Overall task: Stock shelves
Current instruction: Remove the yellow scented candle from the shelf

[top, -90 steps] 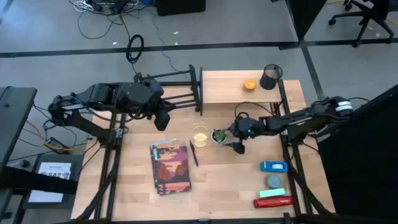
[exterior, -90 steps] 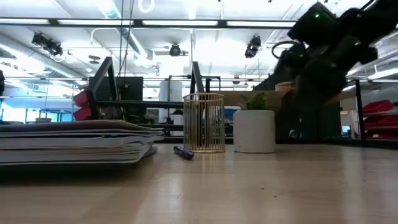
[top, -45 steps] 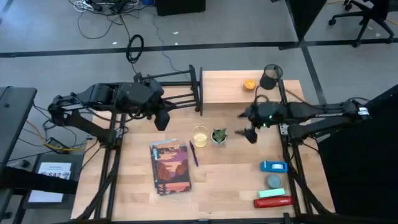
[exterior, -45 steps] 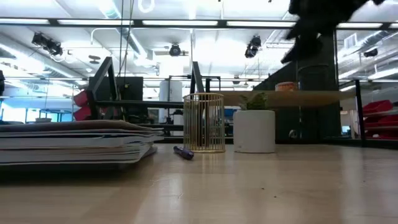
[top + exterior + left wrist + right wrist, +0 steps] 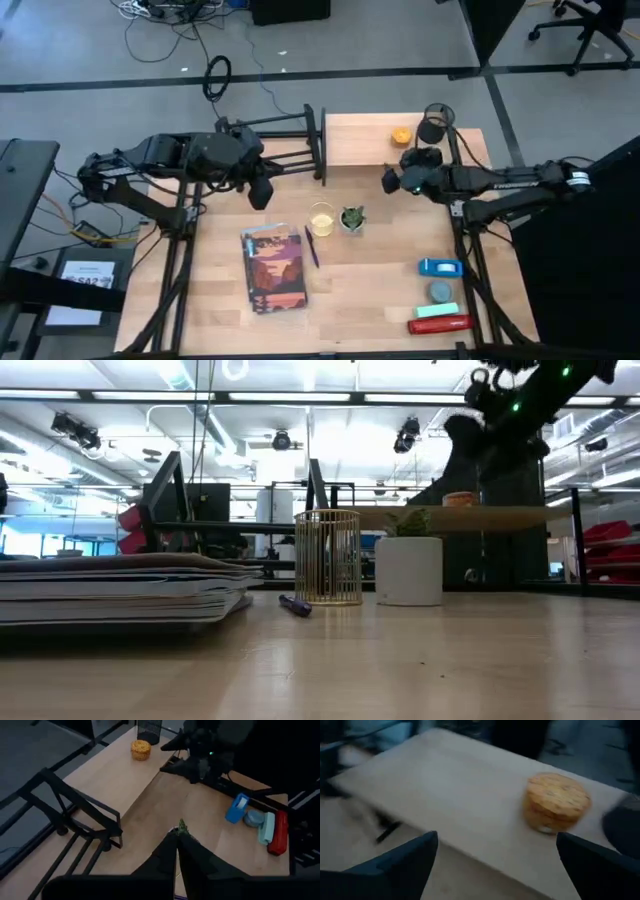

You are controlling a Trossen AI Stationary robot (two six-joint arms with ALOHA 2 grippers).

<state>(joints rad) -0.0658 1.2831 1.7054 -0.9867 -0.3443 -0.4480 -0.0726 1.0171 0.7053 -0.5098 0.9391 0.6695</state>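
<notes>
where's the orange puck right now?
In the high view the orange puck sits on the wooden shelf, toward its right end, beside the black mesh cup. The right gripper, jaws open, hangs just in front of it.

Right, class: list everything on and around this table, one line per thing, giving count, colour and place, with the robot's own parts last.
Plank shelf: one, pale wood, far right of the table.
Bar rack: one, black, far left, beside the plank shelf.
Round container: one, orange, on the plank shelf.
Mesh cup: one, black, on the plank shelf's right end.
Wire cup: one, gold, table centre.
Potted plant: one, green in a white pot, right of the wire cup.
Magazines: a stack, near left.
Pen: one, purple, beside the magazines.
Tape dispenser: one, blue, right side.
Stapler: one, red, near right.
Left pincer: shut, by the rack.
Right pincer: open, at the shelf's front edge.
</notes>
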